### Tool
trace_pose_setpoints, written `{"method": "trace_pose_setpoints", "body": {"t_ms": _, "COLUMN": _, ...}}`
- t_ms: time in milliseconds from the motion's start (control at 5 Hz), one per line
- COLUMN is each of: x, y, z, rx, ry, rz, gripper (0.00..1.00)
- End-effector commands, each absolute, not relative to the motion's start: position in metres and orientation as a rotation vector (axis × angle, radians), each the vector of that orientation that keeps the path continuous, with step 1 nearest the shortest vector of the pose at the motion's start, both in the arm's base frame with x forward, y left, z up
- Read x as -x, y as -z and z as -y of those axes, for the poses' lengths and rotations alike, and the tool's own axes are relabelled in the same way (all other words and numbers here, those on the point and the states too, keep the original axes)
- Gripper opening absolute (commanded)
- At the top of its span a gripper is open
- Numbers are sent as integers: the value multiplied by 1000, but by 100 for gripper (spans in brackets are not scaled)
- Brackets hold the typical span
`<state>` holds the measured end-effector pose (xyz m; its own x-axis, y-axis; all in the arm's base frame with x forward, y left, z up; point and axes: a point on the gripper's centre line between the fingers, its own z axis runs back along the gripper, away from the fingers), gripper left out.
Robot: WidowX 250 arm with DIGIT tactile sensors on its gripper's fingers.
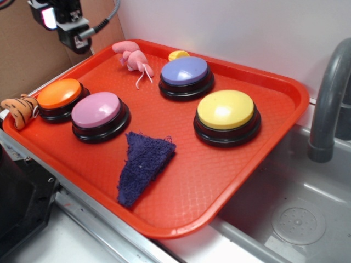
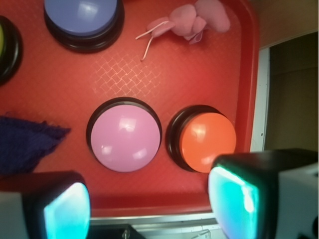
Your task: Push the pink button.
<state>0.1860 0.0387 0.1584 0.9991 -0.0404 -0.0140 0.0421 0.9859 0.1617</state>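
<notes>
The pink button (image 1: 97,109) (image 2: 124,135), a pale pink dome on a black base, sits at the left of the red tray (image 1: 192,186), right beside an orange button (image 1: 59,93) (image 2: 207,142). My gripper (image 1: 59,19) hangs high above the tray's front left edge, well clear of the button. In the wrist view its two glowing fingertips stand far apart at the bottom edge, and the gripper (image 2: 149,204) is open with nothing between them. The pink button lies ahead of the fingers, closer to the left one.
Also on the tray are a lavender-blue button (image 1: 185,71), a yellow button (image 1: 226,109), a pink plush toy (image 1: 131,55), a small yellow object (image 1: 178,55) and a dark blue cloth (image 1: 142,164). A striped orange toy (image 1: 19,108) sits at the tray's left edge. A grey faucet (image 1: 329,98) and sink (image 1: 296,219) lie to the right.
</notes>
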Motion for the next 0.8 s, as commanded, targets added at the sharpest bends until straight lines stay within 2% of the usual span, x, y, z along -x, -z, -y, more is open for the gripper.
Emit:
{"method": "trace_pose_setpoints", "body": {"t_ms": 0, "x": -188, "y": -178, "z": -41, "rx": -174, "ry": 44, "rz": 66, "gripper": 100}}
{"method": "trace_pose_setpoints", "body": {"t_ms": 400, "x": -185, "y": -180, "z": -43, "rx": -172, "ry": 57, "rz": 78, "gripper": 100}}
{"method": "trace_pose_setpoints", "body": {"t_ms": 600, "x": -185, "y": -179, "z": -44, "rx": -198, "ry": 66, "rz": 84, "gripper": 100}}
